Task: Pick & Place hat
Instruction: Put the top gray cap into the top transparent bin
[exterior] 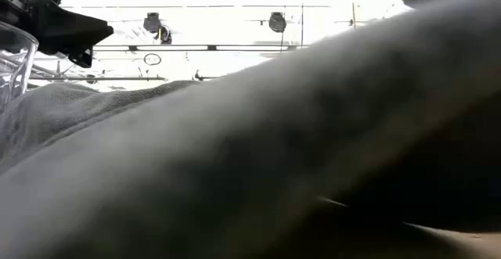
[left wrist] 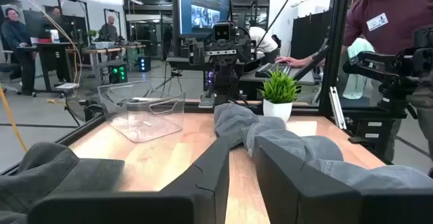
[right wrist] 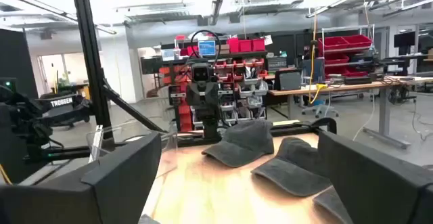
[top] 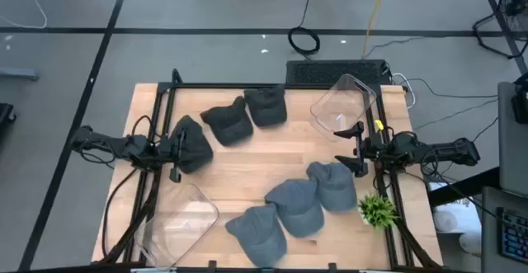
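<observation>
**Left gripper at a dark hat, right gripper spread wide**

The left gripper (top: 176, 149) hovers above a dark hat (top: 192, 143) on the wooden table (top: 247, 162). The hat's cloth bulges below it, but it is not gripped. Just past this hat lie two more dark hats (top: 227, 123), one touching the next. A clear bin (top: 183, 222) stands upright near the left arm.

The right gripper (top: 357, 149) hovers across the table from the left one, its fingers (right wrist: 125, 160) spread wide with nothing between them. Three grey-blue hats (top: 299, 205) overlap in a row close by it. A small green plant (top: 378, 211) stands next to the right arm, and a second clear bin (top: 345, 104) stands upright on the arm's other side.

The only readable writing is the white word TROSSEN (right wrist: 61, 102) on a dark arm in the right wrist view. A person (left wrist: 399, 14) beyond the table wears a badge too small to read.

In the low view, grey cloth (exterior: 297, 149) fills much of the picture. Farther off are workbenches, screens and red storage bins (right wrist: 345, 45).
</observation>
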